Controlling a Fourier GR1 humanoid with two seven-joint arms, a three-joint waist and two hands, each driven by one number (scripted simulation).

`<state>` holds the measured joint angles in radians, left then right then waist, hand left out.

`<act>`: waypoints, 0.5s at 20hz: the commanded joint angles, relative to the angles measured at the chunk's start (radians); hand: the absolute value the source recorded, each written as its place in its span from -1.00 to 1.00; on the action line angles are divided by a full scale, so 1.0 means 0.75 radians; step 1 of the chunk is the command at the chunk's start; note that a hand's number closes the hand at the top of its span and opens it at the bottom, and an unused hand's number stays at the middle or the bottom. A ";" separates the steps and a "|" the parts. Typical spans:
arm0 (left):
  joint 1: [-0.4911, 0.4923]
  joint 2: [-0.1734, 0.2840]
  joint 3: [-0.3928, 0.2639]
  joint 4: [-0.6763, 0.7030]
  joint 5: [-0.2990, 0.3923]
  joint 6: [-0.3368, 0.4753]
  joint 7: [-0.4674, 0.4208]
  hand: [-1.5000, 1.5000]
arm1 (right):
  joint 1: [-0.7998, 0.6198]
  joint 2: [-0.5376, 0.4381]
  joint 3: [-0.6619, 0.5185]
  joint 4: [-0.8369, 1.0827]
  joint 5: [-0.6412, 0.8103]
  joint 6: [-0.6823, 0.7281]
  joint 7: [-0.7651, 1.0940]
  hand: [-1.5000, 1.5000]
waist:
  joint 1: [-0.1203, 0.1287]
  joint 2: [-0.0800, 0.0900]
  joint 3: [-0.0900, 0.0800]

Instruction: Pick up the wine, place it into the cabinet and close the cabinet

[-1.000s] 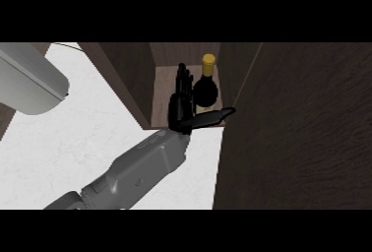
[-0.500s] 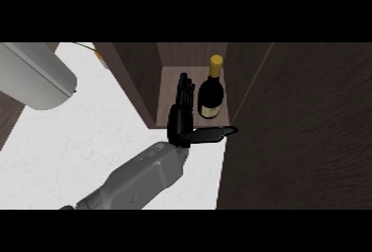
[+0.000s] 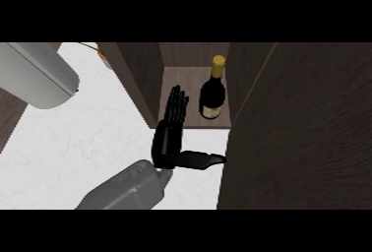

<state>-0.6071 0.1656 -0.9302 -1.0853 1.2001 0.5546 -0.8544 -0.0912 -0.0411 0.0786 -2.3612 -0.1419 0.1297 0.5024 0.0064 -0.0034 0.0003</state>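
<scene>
Wine bottle (image 3: 211,93) upright inside cabinet (image 3: 190,76), upper centre of frame, neck pointing up-frame. My left hand (image 3: 170,138) just left of bottle, fingers (image 3: 175,103) straight, thumb out, holding nothing. Door (image 3: 298,128) right of hand, open. Next: shut it.

A white marbled stone counter top (image 3: 80,142) spreads left of the dark brown wooden panel (image 3: 298,133), with a pale grey rounded appliance body (image 3: 36,74) beyond the counter's far-left corner.
</scene>
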 commanded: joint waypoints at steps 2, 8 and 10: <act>0.089 0.070 0.003 -0.169 -0.142 -0.004 0.074 -1.00 | 0.007 0.019 0.057 -0.013 0.110 -0.028 -0.018 -1.00 | -0.007 0.002 0.000; 0.235 0.320 0.025 -0.516 -0.193 -0.021 0.159 -1.00 | 0.005 -0.072 0.006 -0.044 -0.120 0.097 0.059 1.00 | 0.001 0.001 0.000; 0.292 0.407 0.017 -0.643 -0.212 -0.051 0.186 -1.00 | 0.051 -0.121 -0.032 -0.052 -0.147 0.170 0.009 1.00 | 0.002 0.000 0.000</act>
<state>-0.4501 0.3823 -0.9198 -1.4375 1.0729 0.5368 -0.7442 -0.0709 -0.0868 0.0731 -2.3930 -0.1968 0.1911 0.5180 0.0065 -0.0034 0.0004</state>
